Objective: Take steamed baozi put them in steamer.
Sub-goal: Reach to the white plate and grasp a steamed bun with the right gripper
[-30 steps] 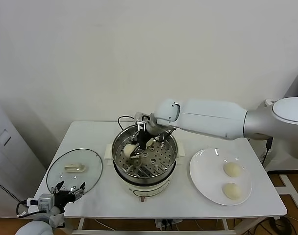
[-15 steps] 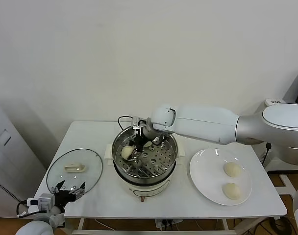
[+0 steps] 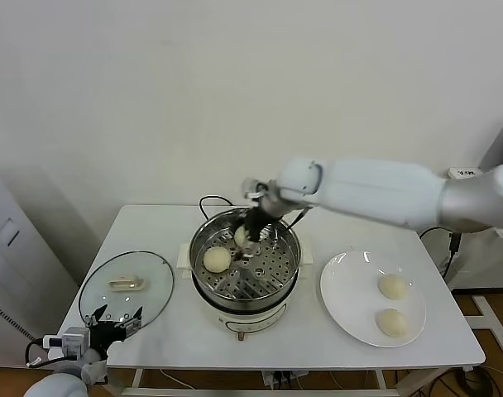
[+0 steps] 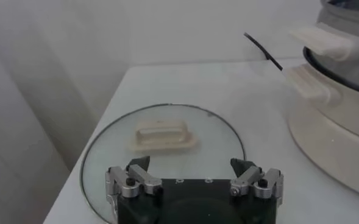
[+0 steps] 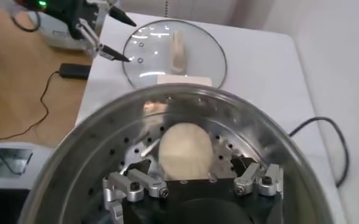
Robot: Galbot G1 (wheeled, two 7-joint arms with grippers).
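Reaching in from the right, the long white right arm stretches across the surface (image 3: 152, 231) with its wrist bent down over the steamer (image 3: 245, 269); the right claw (image 3: 253, 233) hangs just above the perforated tray, fingers spread wide and pinching nothing. In the right wrist view a bun lies on the tray just beyond those parted fingers (image 5: 125, 185), apart from them.

The left arm is parked low at the near left corner, its left claw (image 3: 112, 319) spread open and empty at the near edge of the round glass lid (image 3: 126, 287), which lies flat on the surface beside the steamer.

Four steamed baozi show in all. Two are inside the steamer: one (image 3: 217, 259) on the tray's left side, one (image 3: 244, 236) farther back, partly hidden behind the right claw. Two (image 3: 391, 286) remain on the single white plate (image 3: 342, 289) to the steamer's right, one nearer the front than the other.
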